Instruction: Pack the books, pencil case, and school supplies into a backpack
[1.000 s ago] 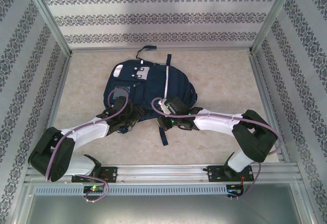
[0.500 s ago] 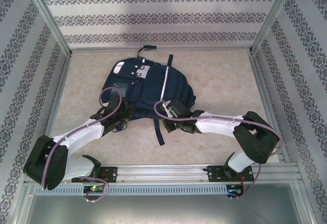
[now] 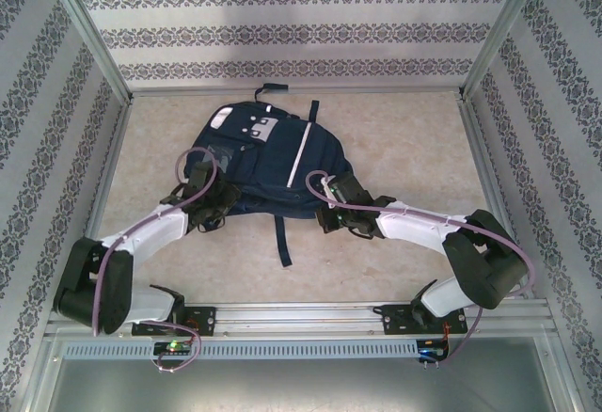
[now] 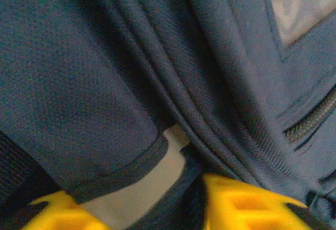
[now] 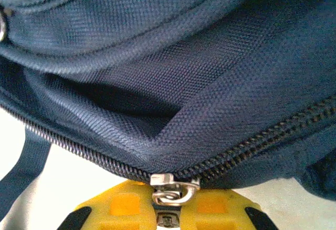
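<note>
The dark navy backpack [image 3: 273, 158] lies flat in the middle of the table, white and grey patches toward the back. My right gripper [image 3: 329, 207] sits at its lower right edge. In the right wrist view, this gripper [image 5: 170, 211] is shut on the silver zipper pull [image 5: 172, 192], with the zipper [image 5: 79, 148] partly open to its left. My left gripper [image 3: 209, 198] is at the lower left edge. Its yellow fingers [image 4: 247, 204] stand apart, with a fold of backpack fabric [image 4: 184, 209] and a strip of table between them. Books, pencil case and school supplies are hidden.
A loose dark strap [image 3: 281, 243] trails from the backpack toward the near edge. Metal frame posts and patterned walls [image 3: 527, 149] close in the beige table [image 3: 404, 139] on three sides. A metal rail [image 3: 301, 316] runs along the front.
The right gripper has dragged the zipper pull to the right along the backpack's lower edge. The left gripper has moved left and its jaws are about as far open as before. The backpack has shifted slightly away.
</note>
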Motion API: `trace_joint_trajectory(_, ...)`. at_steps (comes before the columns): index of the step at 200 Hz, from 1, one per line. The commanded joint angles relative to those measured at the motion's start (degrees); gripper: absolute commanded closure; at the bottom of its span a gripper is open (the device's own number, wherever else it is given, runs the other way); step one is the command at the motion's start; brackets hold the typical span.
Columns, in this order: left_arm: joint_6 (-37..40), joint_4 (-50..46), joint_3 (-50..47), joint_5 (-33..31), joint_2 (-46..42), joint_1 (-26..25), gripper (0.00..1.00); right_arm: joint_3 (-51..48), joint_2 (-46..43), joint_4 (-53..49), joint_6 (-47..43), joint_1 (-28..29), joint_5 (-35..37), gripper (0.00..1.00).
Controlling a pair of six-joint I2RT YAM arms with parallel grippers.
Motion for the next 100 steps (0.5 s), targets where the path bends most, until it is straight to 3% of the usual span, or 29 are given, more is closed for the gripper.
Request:
trace_joint_trajectory(1, 7.8, -3.3, 6.3, 1.9, 3.7, 5.5, 0.45, 1.1, -0.9, -3.3, -0.6, 1.6, -3.6, 1.00)
trace_joint_trajectory(35, 3.9, -7.6, 7.6, 7.0, 0.6, 5.8, 0.32, 5.6, 0.4, -4.7, 0.7, 6.6, -6.6, 1.00)
trace_joint_trajectory(64, -2.2, -12.6, 4.4, 10.4, -6.0, 5.4, 0.30, 9.6, 3.8, -4.7, 5.0, 7.9, -10.1, 1.00)
trace_joint_trajectory(100, -11.8, -8.5, -4.2, 12.9, -13.7, 1.2, 0.30, 15.9, 9.9, -7.9, 5.5, 11.0, -10.4, 1.00)
